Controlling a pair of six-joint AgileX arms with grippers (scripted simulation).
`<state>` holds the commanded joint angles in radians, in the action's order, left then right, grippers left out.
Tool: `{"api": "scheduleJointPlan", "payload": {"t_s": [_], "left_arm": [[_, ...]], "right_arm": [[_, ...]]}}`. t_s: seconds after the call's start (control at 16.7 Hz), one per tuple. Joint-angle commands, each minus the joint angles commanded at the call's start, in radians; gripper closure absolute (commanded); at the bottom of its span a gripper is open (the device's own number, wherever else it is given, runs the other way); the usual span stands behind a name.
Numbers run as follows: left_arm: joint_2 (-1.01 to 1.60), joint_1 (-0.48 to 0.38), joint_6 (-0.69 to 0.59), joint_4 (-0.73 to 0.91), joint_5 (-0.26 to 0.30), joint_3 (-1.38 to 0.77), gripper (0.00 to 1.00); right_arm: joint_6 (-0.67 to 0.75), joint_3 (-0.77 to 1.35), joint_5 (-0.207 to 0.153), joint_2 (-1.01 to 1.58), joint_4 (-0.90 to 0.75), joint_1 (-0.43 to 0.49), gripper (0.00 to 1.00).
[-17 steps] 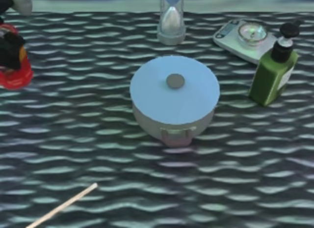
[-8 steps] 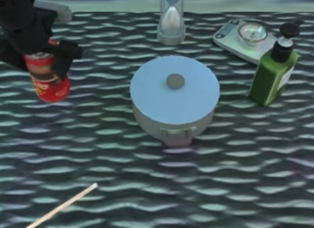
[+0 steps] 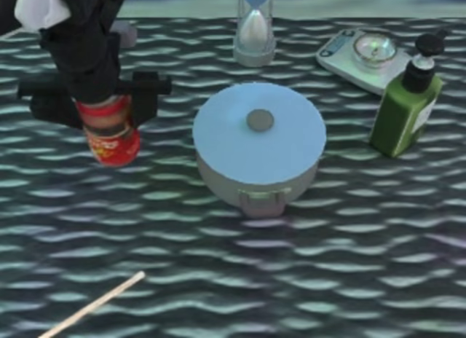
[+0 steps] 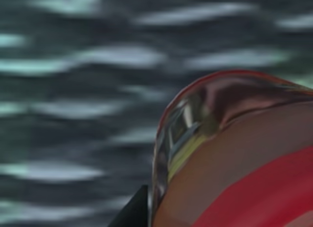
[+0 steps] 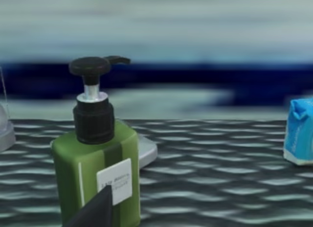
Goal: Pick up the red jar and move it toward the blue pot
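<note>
The red jar (image 3: 111, 138) hangs under my left gripper (image 3: 102, 105), which is shut on its upper part, black fingers (image 3: 145, 94) on either side. The jar is off the table, to the left of the blue pot (image 3: 258, 145), with a gap between them. The pot is a large grey one with a flat light-blue lid and a small knob, standing mid-table. The jar (image 4: 234, 153) fills the left wrist view beside one dark fingertip (image 4: 134, 212). My right gripper is out of the top view; its wrist view faces the green pump bottle (image 5: 95, 163).
An hourglass (image 3: 255, 28) stands behind the pot. A silver scale (image 3: 364, 54) and the green pump bottle (image 3: 406, 105) are at the back right. A thin wooden stick (image 3: 95, 303) lies at the front left. A blue packet (image 5: 299, 131) shows in the right wrist view.
My left gripper has carried the red jar from the table's far left edge rightward toward the pot. Nothing else moved.
</note>
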<state>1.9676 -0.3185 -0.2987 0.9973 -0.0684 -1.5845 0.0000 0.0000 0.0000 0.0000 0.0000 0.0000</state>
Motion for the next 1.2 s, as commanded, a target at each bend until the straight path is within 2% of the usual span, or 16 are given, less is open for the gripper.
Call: {"api": "scheduleJointPlan", "payload": {"t_s": [0.36, 0.72, 1.02, 1.2], "left_arm": [[0.005, 0.003, -0.006, -0.004, 0.000, 0.003, 1.00], [0.064, 0.004, 0.001, -0.158, 0.000, 0.090, 1.00], [0.071, 0.005, 0.001, -0.172, 0.000, 0.099, 1.00], [0.071, 0.005, 0.001, -0.172, 0.000, 0.099, 0.77]], "right_arm": [[0.000, 0.000, 0.000, 0.000, 0.000, 0.000, 0.00], [0.000, 0.000, 0.000, 0.000, 0.000, 0.000, 0.00], [0.000, 0.000, 0.000, 0.000, 0.000, 0.000, 0.00], [0.000, 0.000, 0.000, 0.000, 0.000, 0.000, 0.00]]}}
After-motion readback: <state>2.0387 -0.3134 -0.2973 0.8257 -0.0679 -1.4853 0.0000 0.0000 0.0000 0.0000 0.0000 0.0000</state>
